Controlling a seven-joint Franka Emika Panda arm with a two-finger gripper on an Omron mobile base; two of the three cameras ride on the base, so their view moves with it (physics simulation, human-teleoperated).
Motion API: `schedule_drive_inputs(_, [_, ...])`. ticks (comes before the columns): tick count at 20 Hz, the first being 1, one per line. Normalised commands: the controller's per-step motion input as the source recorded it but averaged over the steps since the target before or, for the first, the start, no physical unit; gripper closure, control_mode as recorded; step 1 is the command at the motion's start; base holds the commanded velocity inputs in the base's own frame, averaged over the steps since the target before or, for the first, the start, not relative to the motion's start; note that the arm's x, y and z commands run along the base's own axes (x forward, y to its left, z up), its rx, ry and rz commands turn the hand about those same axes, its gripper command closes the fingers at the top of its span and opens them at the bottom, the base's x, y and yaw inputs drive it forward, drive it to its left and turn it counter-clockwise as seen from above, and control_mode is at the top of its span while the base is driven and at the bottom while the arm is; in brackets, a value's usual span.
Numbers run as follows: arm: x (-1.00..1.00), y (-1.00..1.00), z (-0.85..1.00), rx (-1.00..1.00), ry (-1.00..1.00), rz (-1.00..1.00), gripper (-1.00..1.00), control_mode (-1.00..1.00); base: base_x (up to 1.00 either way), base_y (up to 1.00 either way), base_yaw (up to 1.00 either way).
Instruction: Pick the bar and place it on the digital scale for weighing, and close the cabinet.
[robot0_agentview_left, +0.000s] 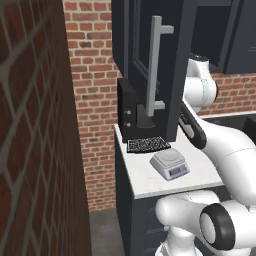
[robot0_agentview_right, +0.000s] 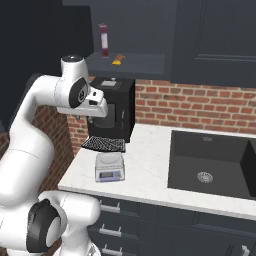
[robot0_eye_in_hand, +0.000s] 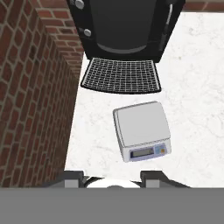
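**Bar on cabinet shelf, scale platform bare, door open**

We see the bar (robot0_agentview_right: 118, 60) lying flat on the lower shelf (robot0_agentview_right: 135, 64) of the open cabinet (robot0_agentview_right: 150, 35), just right of an upright red-and-white box (robot0_agentview_right: 103, 40). It is too small to read well; its long axis seems to run diagonally across the shelf, which end leads we cannot tell.

The digital scale (robot0_eye_in_hand: 141, 130) sits on the white marble worktop (robot0_eye_in_hand: 197, 87), display strip facing the worktop's front edge, body slightly skewed. A black mesh mat (robot0_eye_in_hand: 120, 75) lies just behind it, apart from it, at the foot of the black box appliance (robot0_agentview_right: 114, 107).

The cabinet door (robot0_agentview_left: 150, 65) stands swung out over the worktop, its long silver handle (robot0_agentview_left: 155, 65) vertical.

The hand (robot0_agentview_right: 92, 106) hangs above the scale and in front of the appliance, camera looking straight down. In the hand view the fingertips (robot0_eye_in_hand: 73, 177) stand apart with nothing between them; we see nothing held. Whether the jaws count as open or closed, we cannot tell.

A dark sink (robot0_agentview_right: 210, 160) sits to the right.
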Motion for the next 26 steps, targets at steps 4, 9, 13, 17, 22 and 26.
schedule_drive_inputs(4, [-0.3, 0.0, 0.0, 0.0, 0.0, 0.0, -1.0, -1.0, 0.0, 0.0, 0.0])
schedule_drive_inputs(9, [-0.75, 0.01, 0.0, -0.03, -0.04, 0.0, -1.0, -1.0, 0.0, 0.0, 0.0])
schedule_drive_inputs(13, [-0.56, -0.09, 0.3, -0.01, -0.1, 0.0, -1.0, -1.0, 0.0, 0.0, 0.0])
schedule_drive_inputs(17, [-0.41, -0.21, 0.48, 0.0, -0.18, 0.0, -1.0, -1.0, 0.0, 0.0, 0.0])
schedule_drive_inputs(22, [-0.3, -0.33, 0.66, 0.0, -0.2, 0.0, -1.0, -1.0, 0.0, 0.0, 0.0])
schedule_drive_inputs(26, [-0.07, -0.24, 0.7, 0.0, -0.26, 0.0, -1.0, -1.0, 0.0, 0.0, 0.0])
